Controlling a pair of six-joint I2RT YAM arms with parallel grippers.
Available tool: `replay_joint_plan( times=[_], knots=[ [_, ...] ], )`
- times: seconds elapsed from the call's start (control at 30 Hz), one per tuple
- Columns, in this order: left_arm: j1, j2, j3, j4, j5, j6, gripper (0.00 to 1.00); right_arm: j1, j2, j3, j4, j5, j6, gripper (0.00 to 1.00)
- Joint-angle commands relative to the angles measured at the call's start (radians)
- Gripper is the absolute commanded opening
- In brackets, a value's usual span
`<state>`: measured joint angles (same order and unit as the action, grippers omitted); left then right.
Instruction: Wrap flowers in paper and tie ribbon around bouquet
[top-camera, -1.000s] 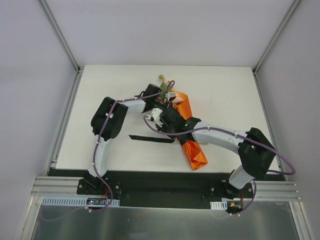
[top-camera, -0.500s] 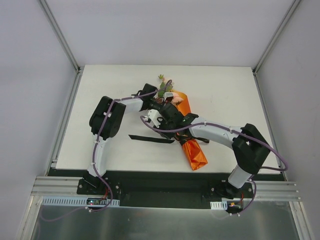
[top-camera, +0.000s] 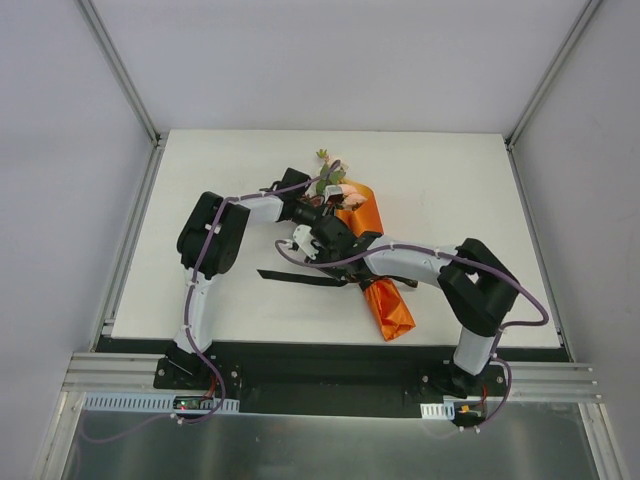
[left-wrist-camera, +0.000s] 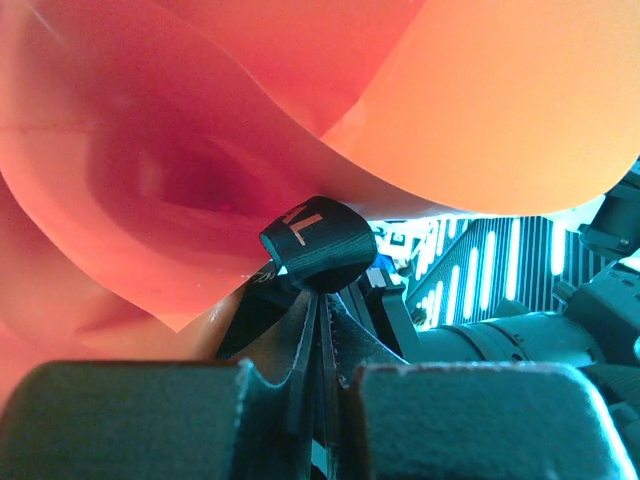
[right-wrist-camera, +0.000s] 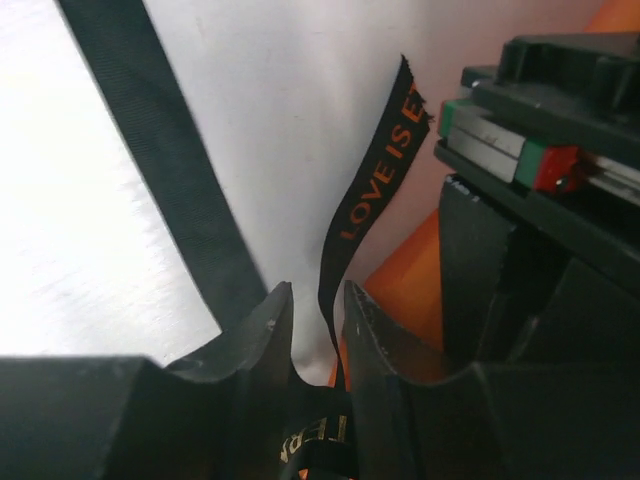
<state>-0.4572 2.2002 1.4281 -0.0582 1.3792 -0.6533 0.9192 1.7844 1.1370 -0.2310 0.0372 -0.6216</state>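
Observation:
The bouquet (top-camera: 378, 265) lies slanted mid-table, an orange paper (left-wrist-camera: 480, 110) cone with the flowers (top-camera: 331, 170) at its far end. The black ribbon (top-camera: 300, 277) trails left from under the cone. My left gripper (top-camera: 305, 212) is beside the cone's wide end. In the left wrist view, the left gripper (left-wrist-camera: 322, 300) is shut on a folded loop of ribbon (left-wrist-camera: 315, 245) against the paper. My right gripper (top-camera: 308, 240) sits just in front of it. In the right wrist view, the right gripper (right-wrist-camera: 315, 290) stands slightly open, with a gold-lettered ribbon (right-wrist-camera: 375, 190) strand hanging loose between its fingers.
The two wrists crowd together at the cone's left side, purple cables (top-camera: 330, 262) looping over them. The white table (top-camera: 210, 180) is bounded by a metal frame (top-camera: 135, 240) on the left and right (top-camera: 530, 220).
My right gripper has come down closer to the table, and its jaws have parted. The left gripper has stayed shut by the cone's wide end.

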Motion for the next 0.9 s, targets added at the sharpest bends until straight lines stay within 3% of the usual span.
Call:
replay_joint_plan(
  times=[0.0, 0.6, 0.87],
  knots=[
    [-0.001, -0.037, -0.021, -0.014, 0.037, 0.035, 0.0, 0.02, 0.017, 0.001, 0.077, 0.171, -0.026, 0.29],
    [-0.005, -0.068, -0.063, -0.014, 0.034, 0.055, 0.0, 0.055, 0.087, 0.017, 0.079, 0.213, -0.093, 0.22],
    [-0.003, -0.082, -0.072, -0.015, 0.053, 0.061, 0.0, 0.056, 0.004, -0.032, 0.145, 0.208, -0.09, 0.01]
  ],
)
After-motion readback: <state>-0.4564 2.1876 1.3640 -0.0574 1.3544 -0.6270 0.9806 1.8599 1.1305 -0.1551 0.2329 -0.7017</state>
